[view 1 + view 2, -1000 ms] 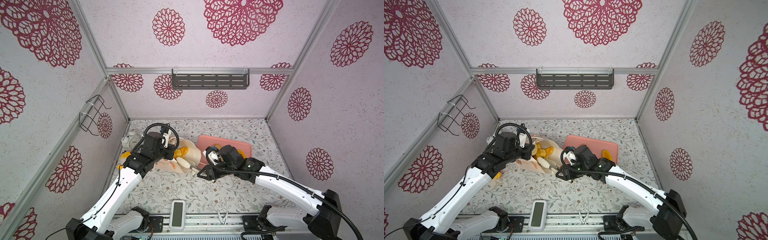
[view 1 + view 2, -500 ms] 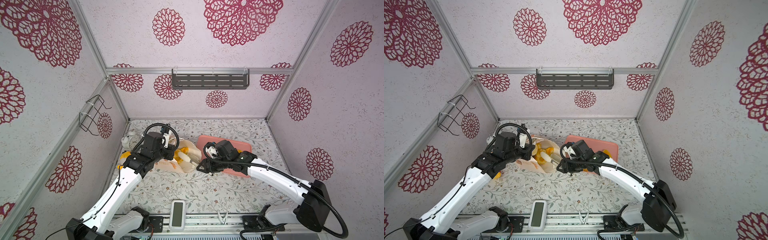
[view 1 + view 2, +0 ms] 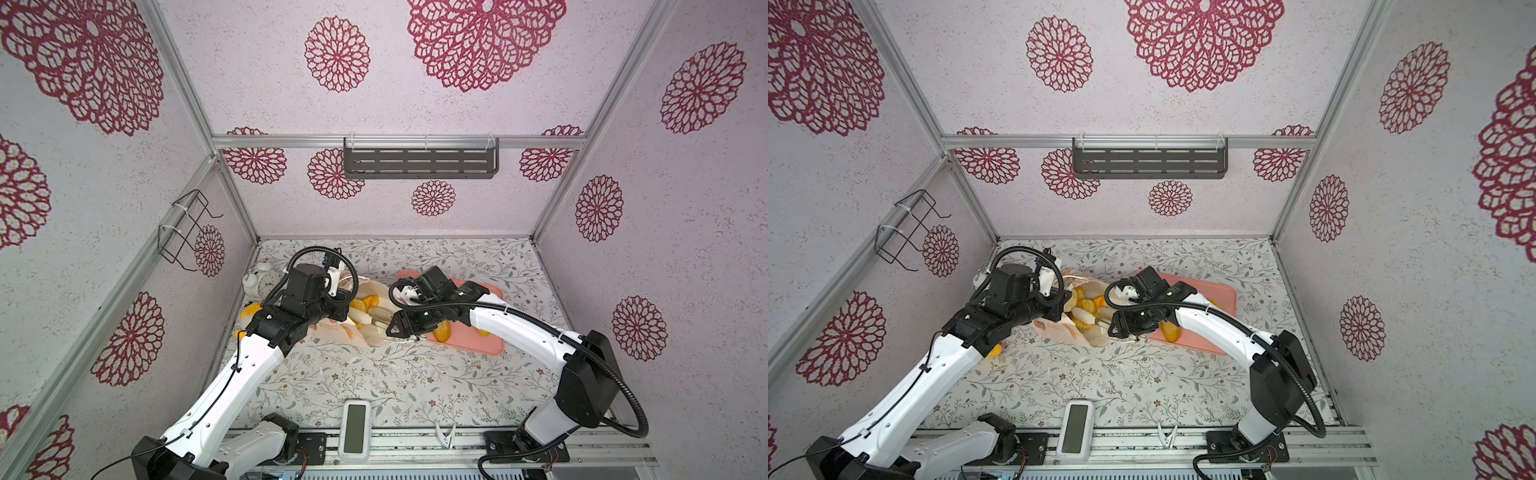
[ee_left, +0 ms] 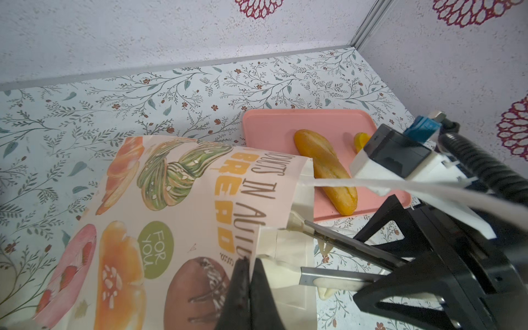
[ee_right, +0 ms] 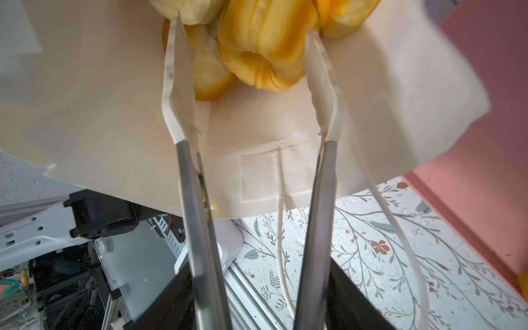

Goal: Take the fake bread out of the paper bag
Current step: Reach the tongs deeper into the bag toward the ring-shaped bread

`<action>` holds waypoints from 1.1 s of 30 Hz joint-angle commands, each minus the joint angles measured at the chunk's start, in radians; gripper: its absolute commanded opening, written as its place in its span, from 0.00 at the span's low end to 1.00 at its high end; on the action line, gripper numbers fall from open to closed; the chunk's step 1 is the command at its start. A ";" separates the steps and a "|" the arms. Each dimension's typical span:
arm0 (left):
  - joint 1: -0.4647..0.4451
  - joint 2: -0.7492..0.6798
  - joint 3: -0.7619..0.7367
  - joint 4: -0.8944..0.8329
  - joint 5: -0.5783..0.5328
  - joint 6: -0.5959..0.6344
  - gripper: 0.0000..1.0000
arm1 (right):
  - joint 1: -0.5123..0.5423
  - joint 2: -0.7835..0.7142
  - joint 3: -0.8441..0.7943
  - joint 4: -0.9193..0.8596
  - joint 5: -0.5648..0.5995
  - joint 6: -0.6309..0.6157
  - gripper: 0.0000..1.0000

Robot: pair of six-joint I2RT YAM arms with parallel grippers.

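Observation:
The paper bag (image 3: 332, 330) (image 3: 1059, 330) lies on its side with its mouth toward the pink tray (image 3: 478, 345). In the left wrist view my left gripper (image 4: 249, 263) is shut on the rim of the paper bag (image 4: 171, 200). Several pieces of fake bread (image 3: 363, 305) (image 3: 1084, 305) show in the mouth. My right gripper (image 5: 243, 28) (image 3: 374, 322) is open, with its long white-tipped fingers (image 5: 177, 85) inside the mouth on either side of a yellow fluted bun (image 5: 265, 51). A baguette (image 4: 325, 171) and a smaller piece (image 3: 484, 331) lie on the tray.
A white alarm clock (image 3: 259, 282) and a yellow plush toy (image 3: 249, 311) sit by the left wall behind my left arm. A white device (image 3: 354, 428) and a clip (image 3: 444, 434) lie at the front edge. The bag's cord handles (image 5: 400, 228) stick out in the air from its mouth.
My right gripper has moved down and toward the back wall in the bag's mouth, and its fingers have spread wider. The left arm has kept still, holding the bag.

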 commanded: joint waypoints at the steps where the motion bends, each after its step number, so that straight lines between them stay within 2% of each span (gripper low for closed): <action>1: -0.003 0.012 0.037 0.028 0.040 0.013 0.00 | -0.004 0.024 0.060 -0.066 -0.018 -0.093 0.65; 13: -0.002 0.005 0.041 0.025 0.059 0.013 0.00 | -0.003 0.161 0.183 -0.120 0.078 -0.109 0.64; 15: -0.003 0.005 0.041 0.027 0.057 0.013 0.00 | -0.001 0.175 0.197 -0.120 0.080 -0.107 0.59; 19: -0.004 0.005 0.042 0.026 0.057 0.014 0.00 | 0.003 0.169 0.205 -0.110 0.069 -0.101 0.44; 29: -0.003 -0.009 0.036 0.030 0.028 0.017 0.00 | 0.005 0.050 0.156 -0.064 0.063 -0.076 0.14; 33: -0.004 -0.009 0.035 0.031 0.014 0.013 0.00 | 0.005 0.006 0.153 -0.062 0.068 -0.072 0.09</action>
